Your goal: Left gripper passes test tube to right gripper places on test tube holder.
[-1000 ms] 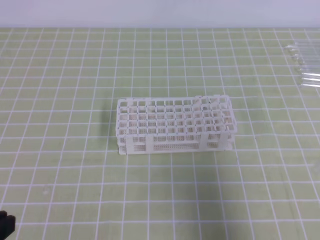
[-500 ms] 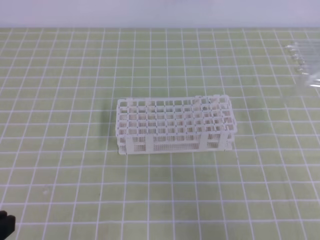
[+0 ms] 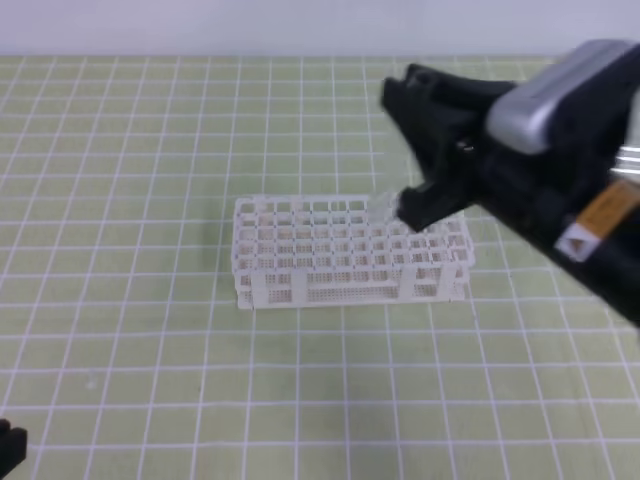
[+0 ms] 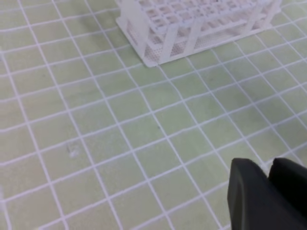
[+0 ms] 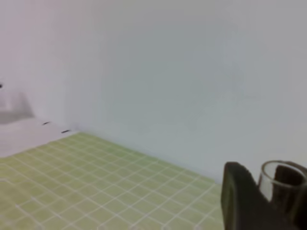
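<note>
The white test tube holder (image 3: 340, 255) stands mid-table on the green grid mat; its near corner also shows in the left wrist view (image 4: 187, 28). My right gripper (image 3: 400, 155) hangs above the holder's right back part. It is shut on the clear test tube (image 5: 283, 184), whose open rim shows between the black fingers (image 5: 240, 201). From above, a faint glassy tip (image 3: 386, 207) sits at the lower finger, over the holder's back row. My left gripper (image 4: 269, 191) is low at the front left, far from the holder, fingers together with nothing between them.
White grid lines cover the green mat (image 3: 150, 330), which ends at a pale wall (image 3: 200, 25) at the back. The right arm's grey block and orange label (image 3: 600, 210) cover the table's far right.
The right arm has swung in from the right and now hangs over the holder's right end, hiding the far-right tubes. The left gripper has stayed at the front left corner.
</note>
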